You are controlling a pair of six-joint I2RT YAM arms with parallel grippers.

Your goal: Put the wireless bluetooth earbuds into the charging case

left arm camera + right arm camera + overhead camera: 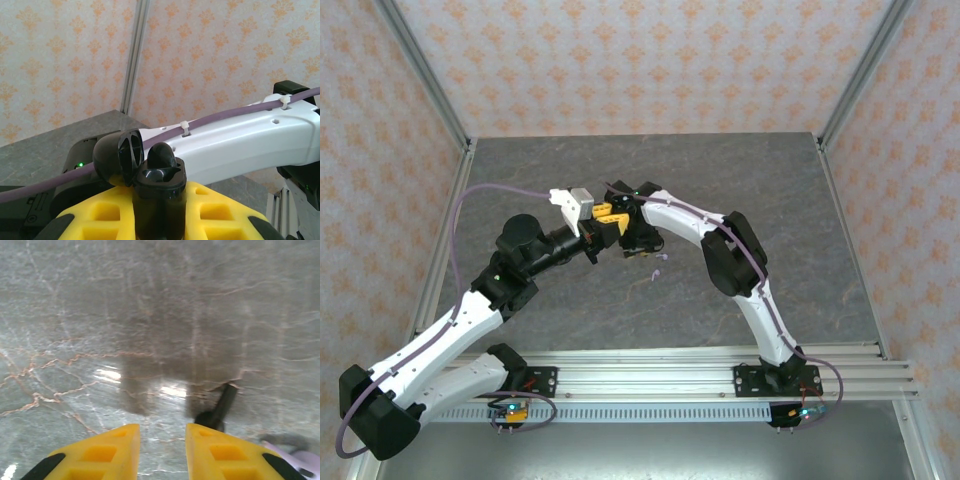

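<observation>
Pinching the black charging case (159, 192) upright btwn its yellow pads, L claw (160, 205) is pressed in on the case body from both sides. Case lid (119, 156) stands open on the left of that view, inner face showing. One black earbud (162, 156) sticks up out of the case top w/ its rounded end up, above the rim, not flush. Just behind the case runs the R arm's white link (240, 145) w/ a purple cable (225, 117) zip-tied along it. Beyond that are the grey worktop (45, 135) and the patterned wall (60, 60).

R claw (163, 450) hangs over the worktop pointing down at it, yellow fingers spread w/ bare stone showing in the gap, nothing held. Just past the finger on the right of that view lies a second black earbud (220, 407) on the worktop, stem angled up and away. Near it, at the frame's lower right corner, is a pale lilac piece (299, 460), cut off by the edge; can't tell if earbud or case.

From overhead, both claws meet nose to nose approx mid-worktop. Tiny lilac bits (660, 260) lie on the stone just beside R claw, on its near side.
</observation>
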